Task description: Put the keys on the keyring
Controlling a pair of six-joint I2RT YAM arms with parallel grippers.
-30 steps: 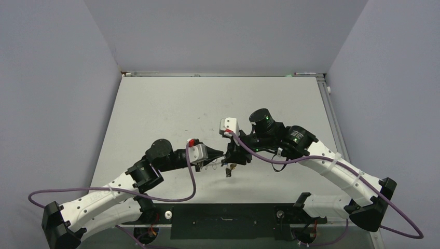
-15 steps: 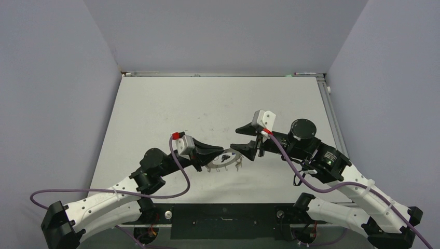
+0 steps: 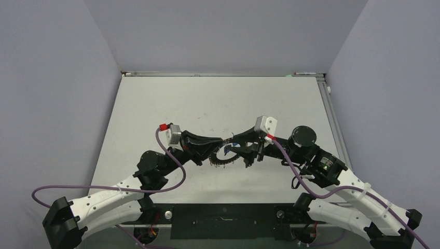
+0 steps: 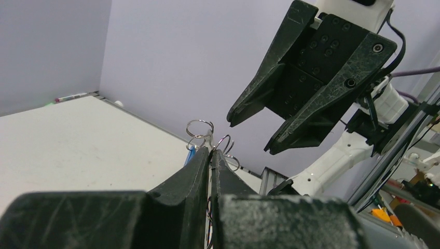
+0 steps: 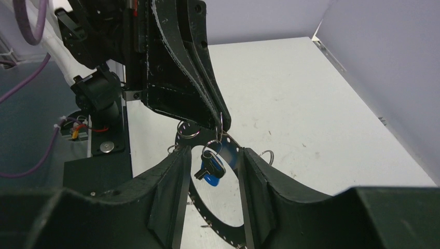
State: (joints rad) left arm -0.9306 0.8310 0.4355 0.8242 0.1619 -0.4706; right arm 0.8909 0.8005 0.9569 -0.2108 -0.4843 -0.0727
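My left gripper (image 3: 222, 142) is shut on the top edge of the keyring (image 3: 223, 162) and holds it hanging above the table. In the right wrist view the keyring (image 5: 203, 216) is a dark band dotted with holes, with small wire rings on it. One key with a blue tag (image 5: 211, 170) hangs inside the loop. My right gripper (image 5: 215, 155) is open, one finger on each side of the loop and the blue-tagged key. In the left wrist view the small rings (image 4: 200, 126) and a blue tag (image 4: 191, 154) stick out past my shut left gripper (image 4: 210, 152), and the open right gripper (image 4: 249, 136) hovers just beyond.
The white table (image 3: 171, 109) has grey walls on three sides. A black base plate (image 3: 223, 220) lies along the near edge between the arm bases. Purple cables (image 3: 171, 181) loop beside both arms.
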